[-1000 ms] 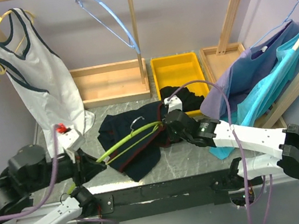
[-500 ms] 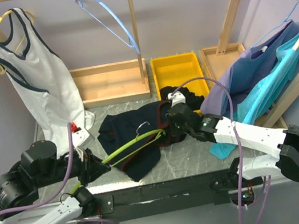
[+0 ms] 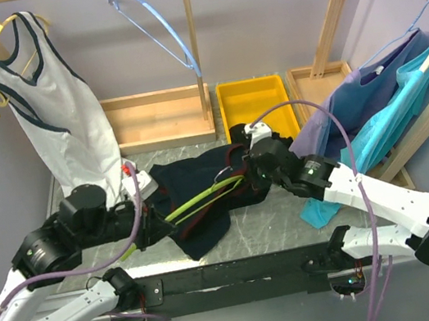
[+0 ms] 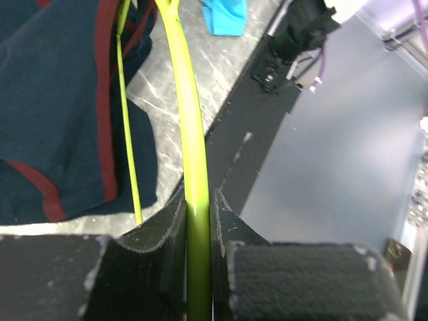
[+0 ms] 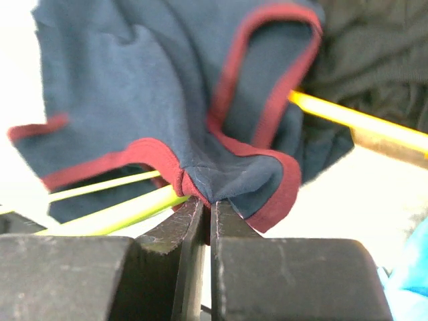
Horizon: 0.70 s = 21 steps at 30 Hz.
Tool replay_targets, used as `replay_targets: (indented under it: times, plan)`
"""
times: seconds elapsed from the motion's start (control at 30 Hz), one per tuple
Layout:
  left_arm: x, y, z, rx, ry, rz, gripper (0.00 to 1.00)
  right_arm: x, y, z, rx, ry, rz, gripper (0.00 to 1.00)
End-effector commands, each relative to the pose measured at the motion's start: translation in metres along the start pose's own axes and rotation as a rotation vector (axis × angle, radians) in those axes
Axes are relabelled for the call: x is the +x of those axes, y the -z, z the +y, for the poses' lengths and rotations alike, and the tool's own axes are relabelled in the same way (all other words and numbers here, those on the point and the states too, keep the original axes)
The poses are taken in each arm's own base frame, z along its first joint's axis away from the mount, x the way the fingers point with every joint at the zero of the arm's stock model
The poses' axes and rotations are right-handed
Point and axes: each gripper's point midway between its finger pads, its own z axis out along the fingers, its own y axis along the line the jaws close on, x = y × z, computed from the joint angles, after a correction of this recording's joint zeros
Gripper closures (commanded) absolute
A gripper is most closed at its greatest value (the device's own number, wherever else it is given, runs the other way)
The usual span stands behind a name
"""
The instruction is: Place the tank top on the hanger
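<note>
**Two grippers hold a green hanger and a navy top at mid-frame**

Seen from above, the dark navy tank top with dark red trim (image 3: 198,234) lies crumpled at the centre of the grey marbled table (image 3: 266,216). The thin lime-green curved hanger (image 3: 204,198) slants across it, rising rightward. The left gripper (image 4: 198,221) clamps narrowly on the hanger's lower-left end. The right gripper (image 5: 208,204) pinches a red-trimmed fold, jaws nearly touching. Bare tabletop shows to the garment's lower right, and a yellow plastic tray (image 3: 251,83) sits just behind it.
</note>
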Motion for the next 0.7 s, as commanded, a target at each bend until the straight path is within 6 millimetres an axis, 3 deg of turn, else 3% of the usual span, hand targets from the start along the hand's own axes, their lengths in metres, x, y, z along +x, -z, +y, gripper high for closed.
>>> replay_targets:
  times: [0.0,0.13,0.53,0.67]
  plan:
    - [-0.033,-0.015,-0.002,0.035,-0.088,-0.145,0.99,-0.050,0.036,0.040,-0.156,0.014,-0.116,0.95]
    - [-0.037,-0.016,-0.010,0.097,-0.123,-0.198,0.99,-0.055,0.037,0.035,-0.114,0.035,-0.124,0.92]
    - [-0.037,-0.036,0.014,0.022,-0.054,-0.333,0.99,-0.073,0.060,0.071,-0.246,0.054,-0.138,0.92]
    - [-0.036,-0.035,0.024,-0.018,-0.031,-0.403,0.99,-0.076,0.063,0.070,-0.238,0.052,-0.151,0.91]
